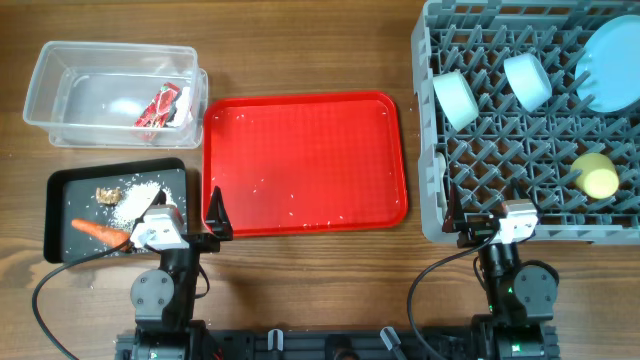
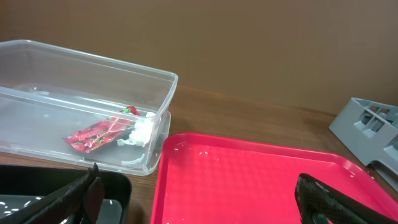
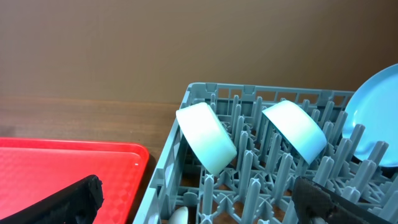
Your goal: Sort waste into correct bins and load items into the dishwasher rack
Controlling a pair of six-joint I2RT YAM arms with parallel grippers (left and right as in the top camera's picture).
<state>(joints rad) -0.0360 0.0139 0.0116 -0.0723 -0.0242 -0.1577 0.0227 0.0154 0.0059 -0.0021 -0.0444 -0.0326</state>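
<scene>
The red-and-white wrapper (image 1: 162, 105) lies in the clear tub (image 1: 45, 75), and it also shows in the left wrist view (image 2: 99, 132). The carrot (image 1: 100, 231), rice grains (image 1: 135, 200) and brown bit (image 1: 107, 194) lie in the black tray (image 1: 70, 195). The grey rack (image 1: 426, 120) holds the pale green bowl (image 1: 455, 98), white-blue bowl (image 1: 527, 80), blue plate (image 1: 610, 65) and yellow cup (image 1: 598, 178). The white spoon's tip (image 3: 180, 215) shows inside the rack's near corner. My left gripper (image 1: 187, 212) is open and empty between the black tray and the red tray. My right gripper (image 1: 487, 210) is open and empty at the rack's near edge.
A bright red tray (image 1: 300, 160) lies in the middle, with a few white specks on it. It fills the space between the black tray and the rack. The arm bases and cables sit at the table's near edge.
</scene>
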